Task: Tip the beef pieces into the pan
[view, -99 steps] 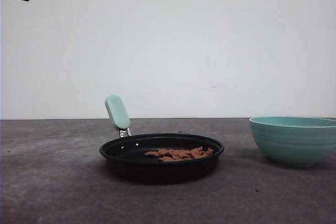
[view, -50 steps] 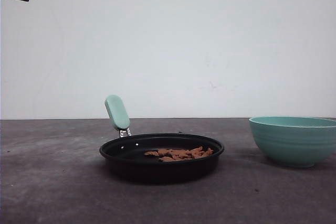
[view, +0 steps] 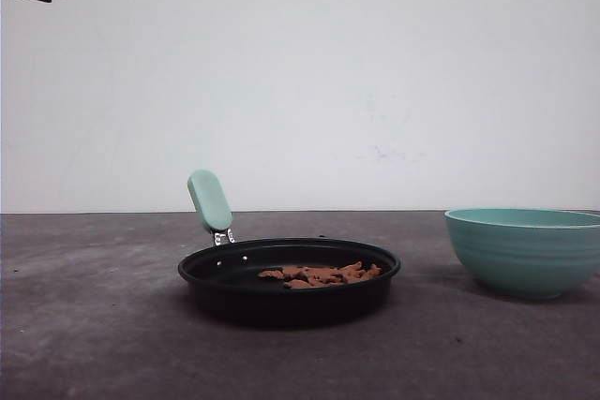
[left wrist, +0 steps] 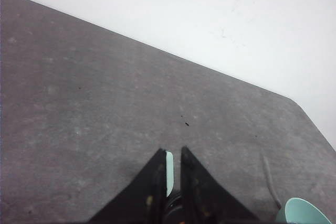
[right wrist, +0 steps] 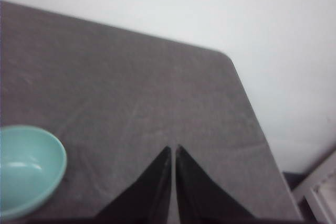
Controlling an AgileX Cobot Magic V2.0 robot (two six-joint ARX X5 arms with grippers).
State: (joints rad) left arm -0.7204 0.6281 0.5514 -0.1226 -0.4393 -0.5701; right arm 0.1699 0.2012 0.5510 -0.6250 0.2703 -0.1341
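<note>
The beef pieces (view: 322,274) lie in the pan (view: 289,281); the bowl (view: 525,250) stands right of the pan on the tabletop (view: 94,325).

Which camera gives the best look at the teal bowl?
The front view: the teal bowl stands nearly whole in profile on the table, right of the pan. The right wrist view looks down into it, cropped at the frame's edge; the left wrist view catches a rim sliver.
</note>
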